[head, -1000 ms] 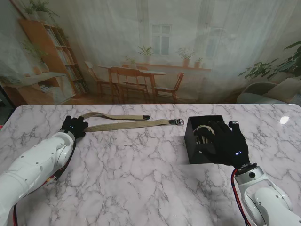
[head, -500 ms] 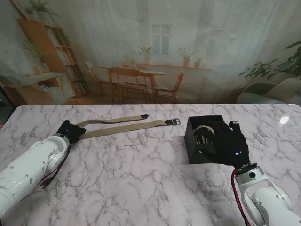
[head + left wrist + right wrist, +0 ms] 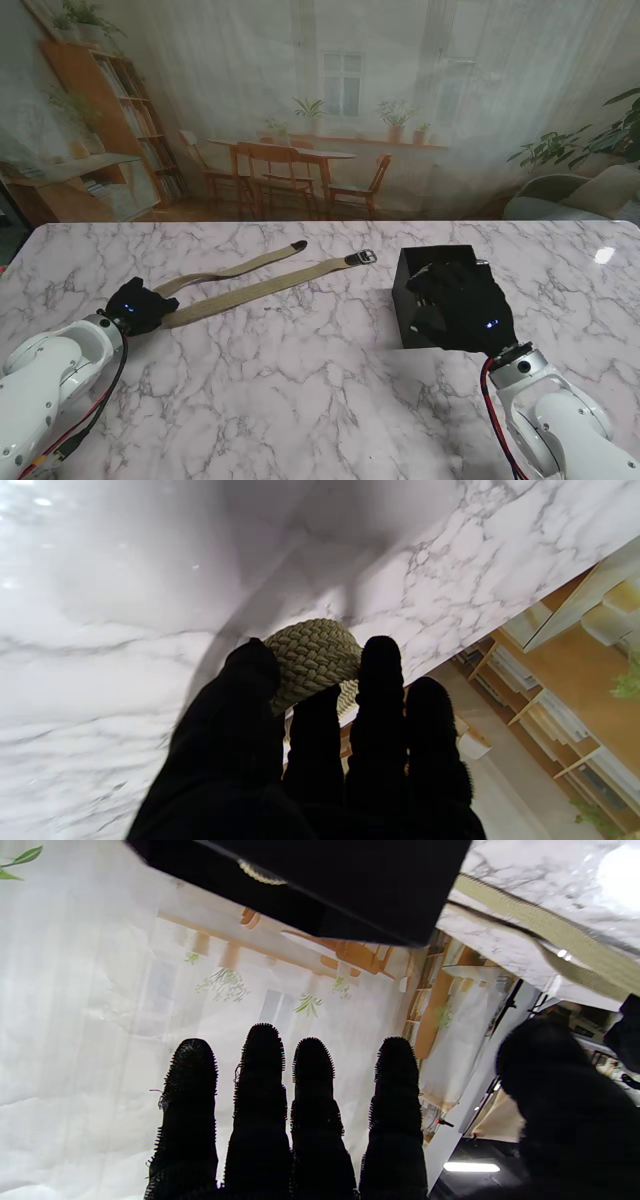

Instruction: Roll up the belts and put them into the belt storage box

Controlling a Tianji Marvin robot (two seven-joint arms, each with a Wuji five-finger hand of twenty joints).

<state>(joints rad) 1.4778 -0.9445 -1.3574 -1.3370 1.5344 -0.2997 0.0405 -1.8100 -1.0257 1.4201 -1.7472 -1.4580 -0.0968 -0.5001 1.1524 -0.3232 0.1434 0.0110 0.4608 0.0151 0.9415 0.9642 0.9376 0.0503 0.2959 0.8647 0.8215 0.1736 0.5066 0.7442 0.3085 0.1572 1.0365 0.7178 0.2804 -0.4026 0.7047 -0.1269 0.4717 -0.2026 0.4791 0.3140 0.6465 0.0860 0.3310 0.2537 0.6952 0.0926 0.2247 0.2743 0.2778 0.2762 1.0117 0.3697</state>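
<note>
Fingers of the left hand (image 3: 138,306) are pinching the folded end of the woven belt (image 3: 262,282) (the weave shows plainly in the left wrist view (image 3: 312,657)) at centre left of the frame, its buckle (image 3: 359,257) lying toward the upper middle. At centre right, the right hand (image 3: 462,305) is hovering over the black storage box (image 3: 412,270), fingers spread and holding nothing.

A white marble worktop with grey veins (image 3: 300,390) fills the near half of the stand's view. Behind its far edge hangs a printed backdrop curtain showing a sunlit room (image 3: 330,110): a wooden bookshelf (image 3: 110,120) on the left, a wooden dining table with chairs (image 3: 290,175) in the middle, and leafy green plants (image 3: 590,140) at the right.
</note>
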